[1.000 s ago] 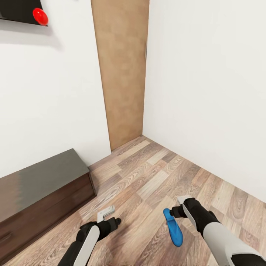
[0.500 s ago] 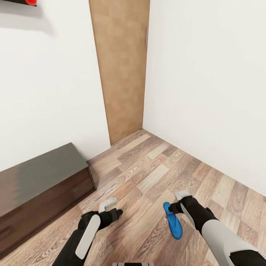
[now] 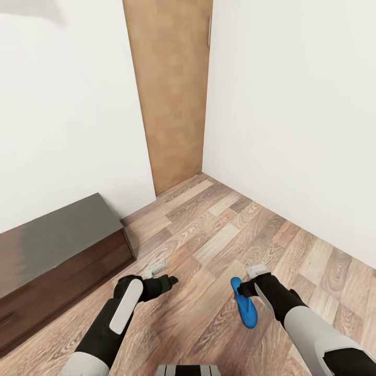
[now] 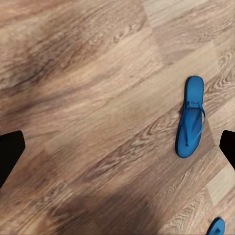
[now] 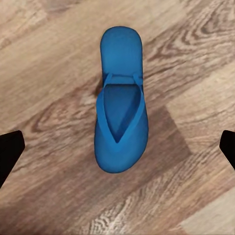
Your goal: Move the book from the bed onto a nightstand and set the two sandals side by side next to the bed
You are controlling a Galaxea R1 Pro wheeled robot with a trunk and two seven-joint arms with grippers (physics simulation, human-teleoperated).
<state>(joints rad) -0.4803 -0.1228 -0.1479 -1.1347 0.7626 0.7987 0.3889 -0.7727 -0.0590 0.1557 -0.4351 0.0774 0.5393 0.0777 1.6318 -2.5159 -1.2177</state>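
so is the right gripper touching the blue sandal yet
Apart. In the right wrist view the sandal lies flat on the wood floor, midway between the open right gripper fingertips at the frame edges, with bare floor either side.

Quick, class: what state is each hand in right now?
Left hand: open, empty.
Right hand: open, over a blue sandal, not holding it.

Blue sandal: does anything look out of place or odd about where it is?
No. One blue sandal lies flat on the wood-plank floor near the door and the low dark cabinet, beneath the right gripper, with no bed in view.
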